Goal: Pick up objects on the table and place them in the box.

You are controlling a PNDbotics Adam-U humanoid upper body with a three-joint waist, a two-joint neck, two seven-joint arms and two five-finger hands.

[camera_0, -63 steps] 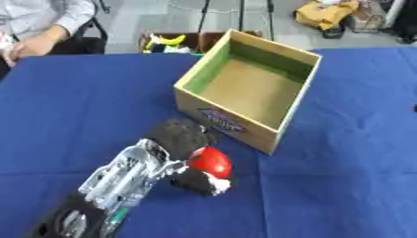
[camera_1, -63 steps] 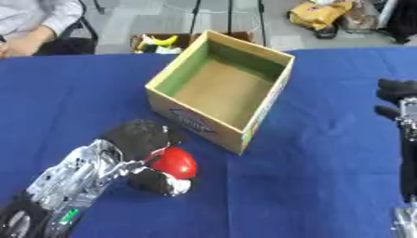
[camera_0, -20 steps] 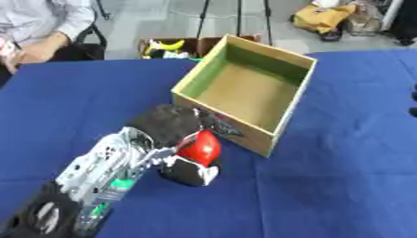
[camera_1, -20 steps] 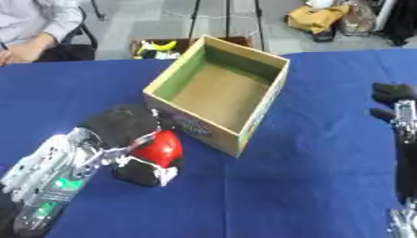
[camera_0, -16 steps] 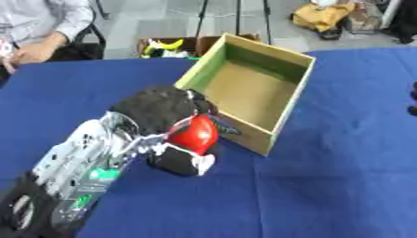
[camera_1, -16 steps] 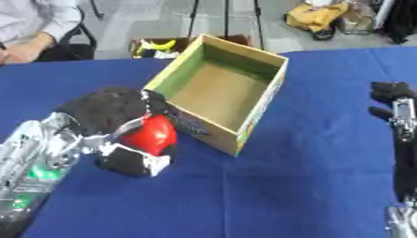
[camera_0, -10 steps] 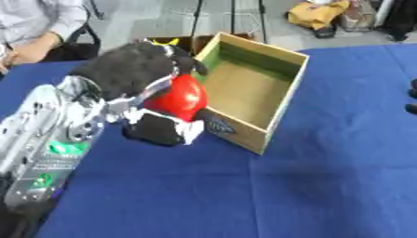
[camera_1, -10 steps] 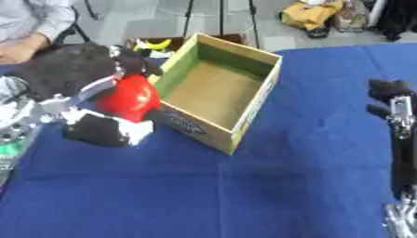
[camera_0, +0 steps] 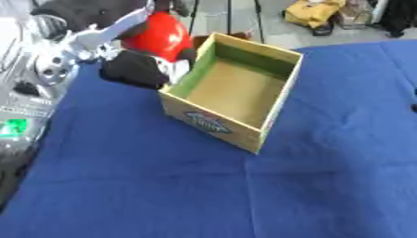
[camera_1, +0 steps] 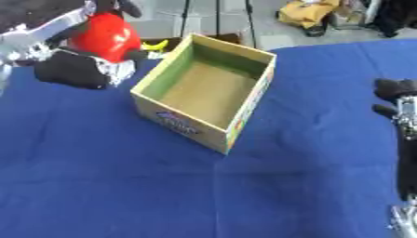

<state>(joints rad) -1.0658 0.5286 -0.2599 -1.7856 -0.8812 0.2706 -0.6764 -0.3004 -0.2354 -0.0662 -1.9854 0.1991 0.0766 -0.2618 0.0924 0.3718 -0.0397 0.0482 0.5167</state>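
Box (camera_0: pixel 232 97) logo, wording unreadable

Place: looking like a lab or studio
Signs: blue cloth (camera_0: pixel 163 186) covering the bench; bags (camera_0: pixel 313 14) lying on the bare floor (camera_0: pixel 244 16)

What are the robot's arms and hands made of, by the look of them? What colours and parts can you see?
The left hand has black fingers and a black back, with silvery metal links between. The left arm behind it is bulky, shiny silver with round joints, a small green patch and a white label whose writing is unreadable. The right hand is black, on a slim black arm with silver at its base.
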